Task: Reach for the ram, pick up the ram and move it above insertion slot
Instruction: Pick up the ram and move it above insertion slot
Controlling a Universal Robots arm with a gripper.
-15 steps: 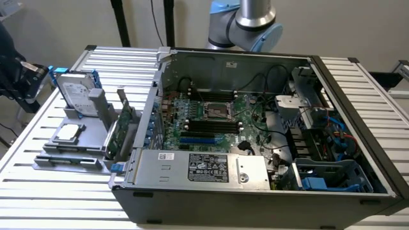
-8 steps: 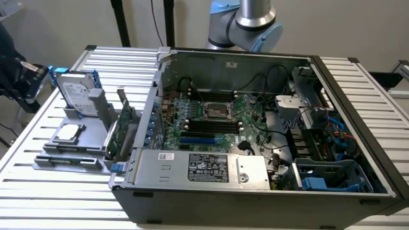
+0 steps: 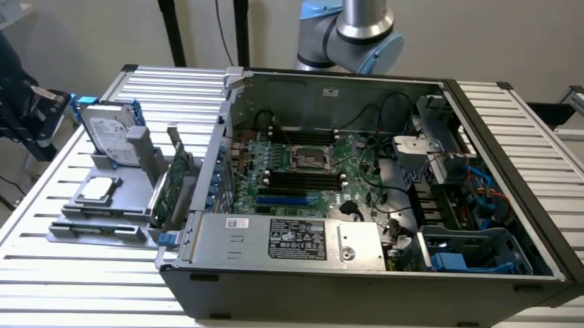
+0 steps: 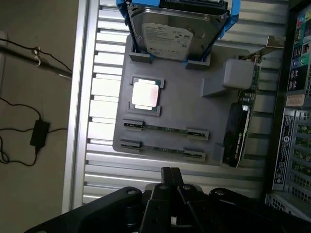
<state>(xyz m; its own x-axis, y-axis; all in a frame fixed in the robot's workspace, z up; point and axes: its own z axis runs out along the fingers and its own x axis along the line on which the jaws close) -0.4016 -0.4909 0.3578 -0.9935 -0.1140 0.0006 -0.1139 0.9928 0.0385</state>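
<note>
The ram (image 4: 163, 149) sits on edge in the tray (image 4: 189, 107), its long axis along the tray's near edge, one end toward the card (image 4: 238, 131). It is a thin green strip, clipped at both ends. The gripper (image 4: 171, 171) hangs apart from it, pointing down at the tray, fingers clenched on nothing.

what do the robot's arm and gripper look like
The arm is a silver-grey metal tube with rounded joints capped in light blue. The gripper is matte black: two slim fingers on angled links, with round pivot pins on the broader body behind them.
</note>
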